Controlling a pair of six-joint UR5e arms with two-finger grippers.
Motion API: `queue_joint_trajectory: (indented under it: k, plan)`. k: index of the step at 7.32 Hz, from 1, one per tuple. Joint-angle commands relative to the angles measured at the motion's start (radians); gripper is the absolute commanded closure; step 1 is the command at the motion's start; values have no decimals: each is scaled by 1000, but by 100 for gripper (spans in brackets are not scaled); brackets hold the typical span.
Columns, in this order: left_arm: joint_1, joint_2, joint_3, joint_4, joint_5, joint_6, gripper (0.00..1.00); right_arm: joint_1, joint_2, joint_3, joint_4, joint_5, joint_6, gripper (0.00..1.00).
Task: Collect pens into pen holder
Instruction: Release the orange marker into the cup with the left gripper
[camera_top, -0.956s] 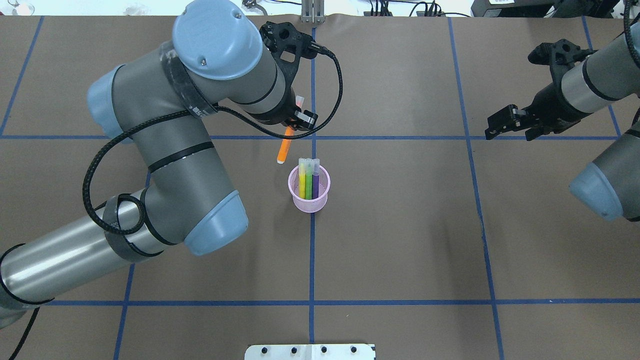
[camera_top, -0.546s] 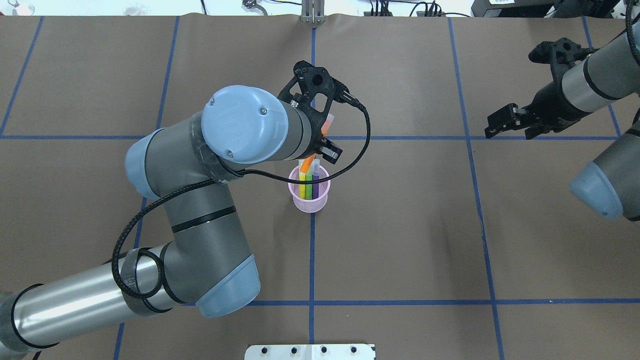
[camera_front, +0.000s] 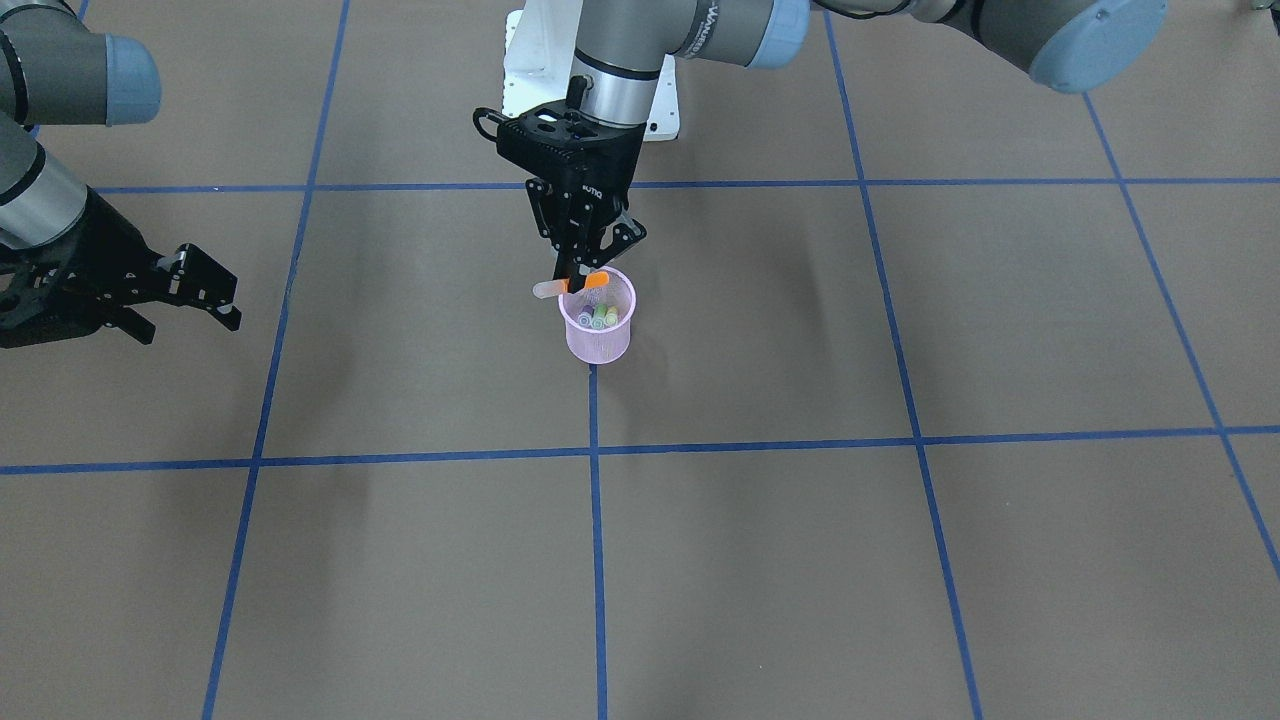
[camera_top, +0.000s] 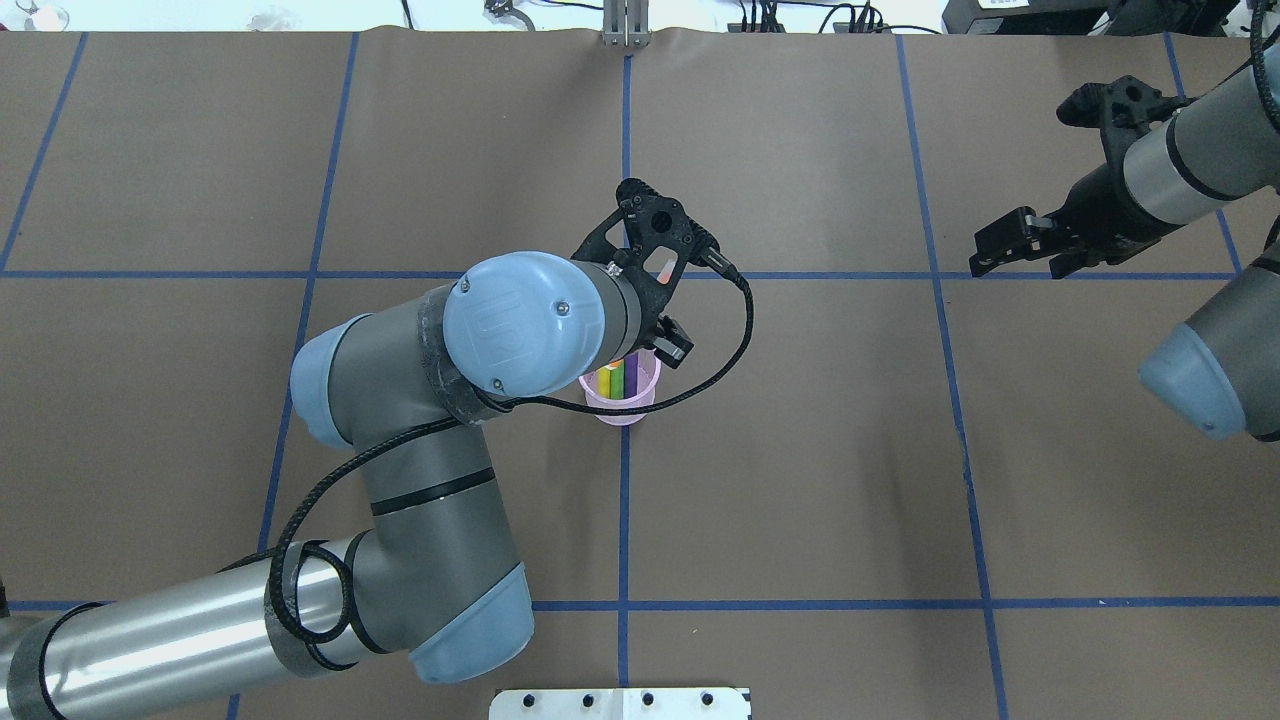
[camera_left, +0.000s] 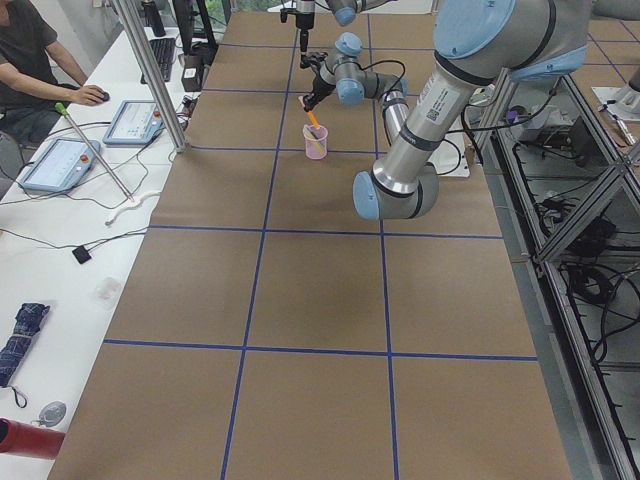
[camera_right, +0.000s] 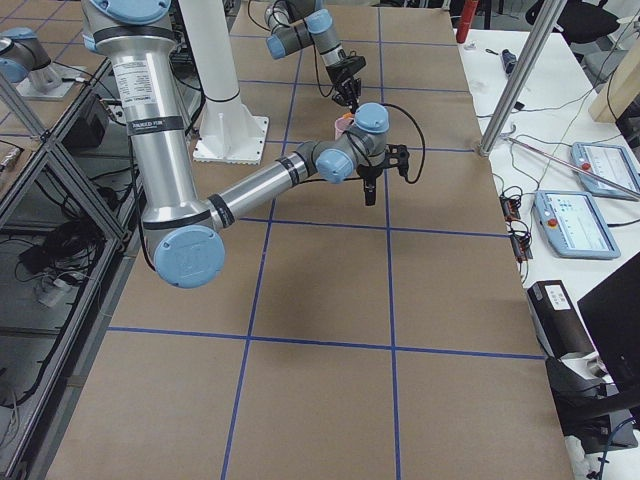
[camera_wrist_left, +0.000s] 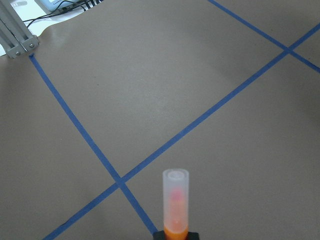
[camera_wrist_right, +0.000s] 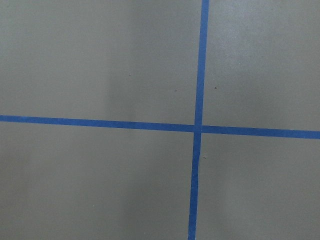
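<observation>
1. The left gripper (camera_front: 585, 272) was clamped across the orange pen (camera_front: 597, 281). It held the pen tilted over the rim of the pen holder (camera_front: 598, 340), ready to join the other pens (camera_front: 598, 317) standing inside.
2. The right gripper (camera_top: 1020, 262) hung well apart with its jaws spread and empty, probably to stay clear.
3. The front-facing view showed the grip and the tilt. Overhead, the wrist hid both. The left wrist camera caught only the pale cap (camera_wrist_left: 175, 200) and a bit of the orange body.

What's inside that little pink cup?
A yellow pen, a green pen and a purple pen stand in the pink cup. The left gripper holds an orange pen over the rim; overhead, its arm hides part.
</observation>
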Motion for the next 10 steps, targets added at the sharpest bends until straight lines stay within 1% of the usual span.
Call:
queue_joint_trajectory:
  k: [1, 2, 3, 4, 5, 6, 7, 8, 9, 10]
  plan:
    - [6, 32, 6, -64, 4, 2, 100, 0, -1, 0, 0, 0, -1, 0]
    - [6, 36, 6, -72, 4, 3, 58, -1, -1, 0, 0, 0, -1, 0]
    - [6, 38, 7, -78, 4, -1, 13, 0, -1, 0, 0, 0, -1, 0]
    - [0, 42, -5, -76, 4, -9, 2, 0, -1, 0, 0, 0, -2, 0]
    - [-14, 68, -58, -69, 1, -11, 1, 3, -5, 0, 0, 2, -5, 0]
    - [-48, 119, -100, -63, -7, -15, 2, 18, -12, -2, 0, 2, -7, 0]
    - [-95, 216, -150, -37, -49, -33, 2, 49, -27, -8, -2, 5, -33, 0]
    - [-196, 337, -196, -18, -185, -34, 2, 101, -47, -29, -3, 9, -122, 0]
    - [-343, 477, -235, 12, -390, -25, 2, 157, -88, -48, -5, 9, -231, 0]
    - [-491, 586, -228, 22, -571, 0, 1, 237, -135, -83, -5, 12, -349, 0]
